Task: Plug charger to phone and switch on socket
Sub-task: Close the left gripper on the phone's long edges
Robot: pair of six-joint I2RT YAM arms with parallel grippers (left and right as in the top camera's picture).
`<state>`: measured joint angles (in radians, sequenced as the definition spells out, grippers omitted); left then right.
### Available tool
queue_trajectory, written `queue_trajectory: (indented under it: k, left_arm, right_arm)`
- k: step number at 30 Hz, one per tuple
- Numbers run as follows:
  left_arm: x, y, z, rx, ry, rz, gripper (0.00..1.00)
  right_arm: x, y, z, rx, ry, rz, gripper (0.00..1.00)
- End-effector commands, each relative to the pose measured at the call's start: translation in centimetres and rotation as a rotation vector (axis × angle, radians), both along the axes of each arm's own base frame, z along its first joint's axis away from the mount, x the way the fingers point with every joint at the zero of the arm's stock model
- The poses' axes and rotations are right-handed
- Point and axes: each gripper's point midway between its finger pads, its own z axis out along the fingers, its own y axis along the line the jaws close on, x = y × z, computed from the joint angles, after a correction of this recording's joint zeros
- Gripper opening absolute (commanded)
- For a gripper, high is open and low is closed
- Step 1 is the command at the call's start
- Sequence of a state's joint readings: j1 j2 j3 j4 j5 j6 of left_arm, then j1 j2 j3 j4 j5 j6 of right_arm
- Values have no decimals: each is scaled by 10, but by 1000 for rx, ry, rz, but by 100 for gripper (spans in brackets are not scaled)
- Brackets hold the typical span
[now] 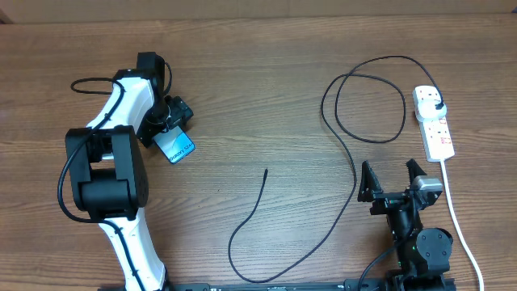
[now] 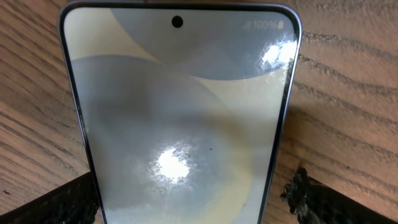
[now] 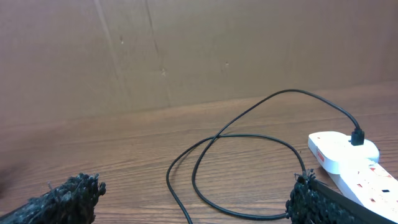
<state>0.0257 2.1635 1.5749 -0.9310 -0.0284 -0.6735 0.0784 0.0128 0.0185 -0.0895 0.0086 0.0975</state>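
Phone (image 2: 180, 124) between left gripper (image 1: 178, 128) fingers, hold unclear; right gripper (image 1: 392, 180) spread, empty; pinch charger (image 1: 265, 176) near its tip.

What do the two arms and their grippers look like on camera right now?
The left arm has white shells, black joints and a looping black cable. The right arm is all black, with a grey block at the wrist. The left gripper and right gripper are black, two-fingered; their pads look rough and foam-like. No markings are readable.
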Motion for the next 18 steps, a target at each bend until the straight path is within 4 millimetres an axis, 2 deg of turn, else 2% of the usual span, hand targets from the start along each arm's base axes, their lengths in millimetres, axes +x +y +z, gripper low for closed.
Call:
queue_trajectory:
  k: [1,8,18]
  left_arm:
    - [-10,-8,-5,-45,33,-25,99]
    - [-17,-18,-4,-101,61,-25,99]
    - [-20,-17,-4,-100,74,-24,100]
  right_arm:
    - [0,-4,-2,3,-5,-23,100]
    - [0,-4,-2,3,-5,-23,100]
    - [0,-4,-2,3,-5,-23,100]
